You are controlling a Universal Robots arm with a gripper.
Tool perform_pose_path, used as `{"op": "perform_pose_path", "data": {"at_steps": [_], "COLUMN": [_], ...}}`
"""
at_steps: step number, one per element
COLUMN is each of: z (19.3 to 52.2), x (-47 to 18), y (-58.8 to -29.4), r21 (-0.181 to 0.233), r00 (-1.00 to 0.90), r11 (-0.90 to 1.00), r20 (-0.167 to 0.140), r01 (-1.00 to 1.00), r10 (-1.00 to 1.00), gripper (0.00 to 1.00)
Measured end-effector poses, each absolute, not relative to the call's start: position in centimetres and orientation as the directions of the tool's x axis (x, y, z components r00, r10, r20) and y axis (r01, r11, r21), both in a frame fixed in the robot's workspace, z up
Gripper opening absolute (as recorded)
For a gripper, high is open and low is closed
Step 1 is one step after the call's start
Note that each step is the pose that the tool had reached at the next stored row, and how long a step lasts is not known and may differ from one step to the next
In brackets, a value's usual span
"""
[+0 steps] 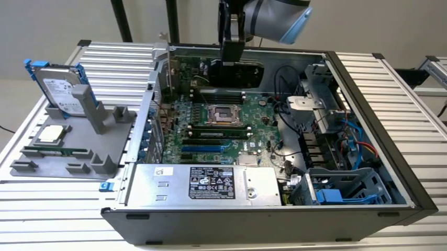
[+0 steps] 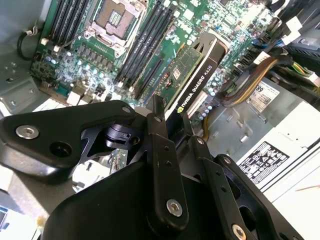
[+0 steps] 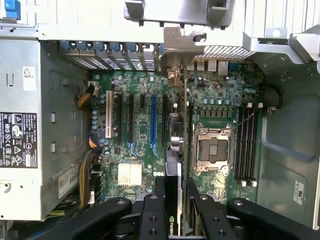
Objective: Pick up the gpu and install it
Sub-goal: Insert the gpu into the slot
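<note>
The gpu (image 1: 237, 74), a green card with a black cooler, stands on edge inside the open computer case (image 1: 391, 157), over the far part of the motherboard (image 1: 223, 130). My gripper (image 1: 233, 58) comes down from above and is shut on its upper edge. In the second wrist view the fingers (image 2: 159, 130) clamp the gpu (image 2: 192, 75) by its black cooler side. In the first wrist view the gpu (image 3: 175, 145) appears edge-on between the blue slot (image 3: 153, 120) and the CPU socket (image 3: 212, 147), with its silver bracket (image 3: 176, 50) at the case's rear wall. Whether it sits in a slot I cannot tell.
A silver power supply (image 1: 202, 183) fills the case's near side, and a drive cage (image 1: 342, 188) with cables (image 1: 300, 115) lies toward the exterior view's right. Outside the case, a grey fixture (image 1: 63, 167) carries a hard drive with blue rails (image 1: 59, 89), a processor chip (image 1: 50, 134) and a memory stick (image 1: 56, 151).
</note>
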State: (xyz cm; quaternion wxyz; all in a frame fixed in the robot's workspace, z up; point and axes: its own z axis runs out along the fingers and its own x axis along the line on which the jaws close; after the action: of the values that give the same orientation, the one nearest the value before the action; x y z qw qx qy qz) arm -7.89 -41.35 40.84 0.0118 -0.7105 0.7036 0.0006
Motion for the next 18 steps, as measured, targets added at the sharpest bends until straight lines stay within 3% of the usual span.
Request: {"op": "perform_pose_path", "data": {"at_steps": [10,18], "z": [40.2,39.7], "x": [-7.9,-7.9], "y": [-41.2,-41.1], "r21": [-0.071,-0.076], "r00": [0.011,-0.022], "r11": [-0.010,0.023], "r20": [-0.016,-0.016], "r01": [-0.997,-0.997], "r10": [-1.000,-1.000], "gripper": [0.00,0.00]}}
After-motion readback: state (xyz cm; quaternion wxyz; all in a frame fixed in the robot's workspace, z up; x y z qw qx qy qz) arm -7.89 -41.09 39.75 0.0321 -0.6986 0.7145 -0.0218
